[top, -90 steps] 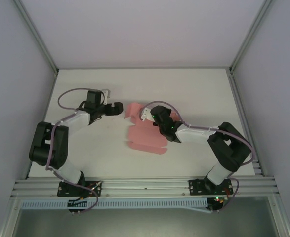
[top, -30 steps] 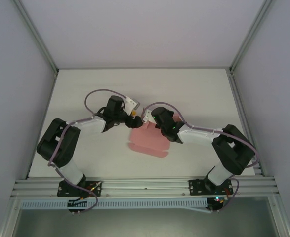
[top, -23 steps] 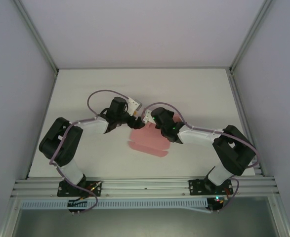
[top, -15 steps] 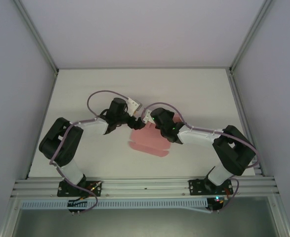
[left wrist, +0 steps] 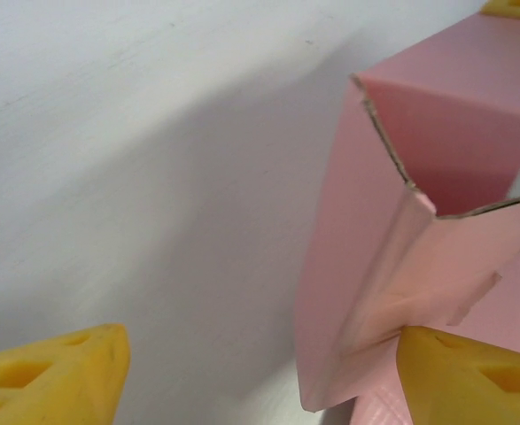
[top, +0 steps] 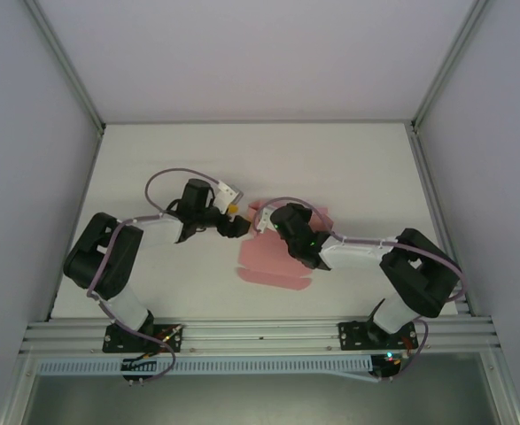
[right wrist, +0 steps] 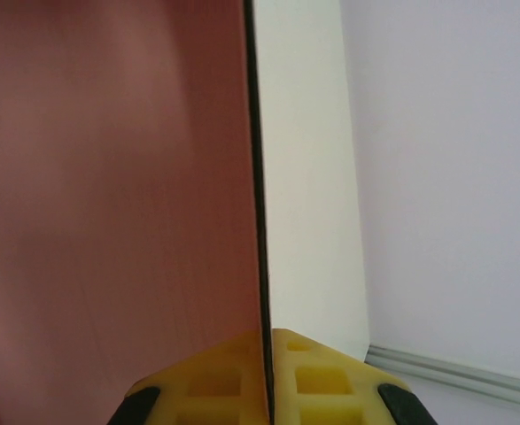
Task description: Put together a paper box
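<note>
Half a second on, your left gripper (top: 236, 220) has backed off leftward, fingers apart beside the paper box (top: 273, 263). Your right gripper (top: 262, 217) stays clamped on its panel, centre of the table (top: 348, 168).

In the top view, the middle of the paper box (top: 268, 266) is covered by the right arm (top: 357, 248). Its far flaps are partly hidden behind the right pincer (top: 261, 217) and the left pincer (top: 237, 220), whose fingertips are too small to be told apart. In the left wrist view, the box is cut off by the right and bottom edges, and both yellow fingers (left wrist: 51, 381) are cropped at the bottom. In the right wrist view, the pink sheet is blurred and cut off at top and left; the pads (right wrist: 317, 381) are cropped below.
</note>
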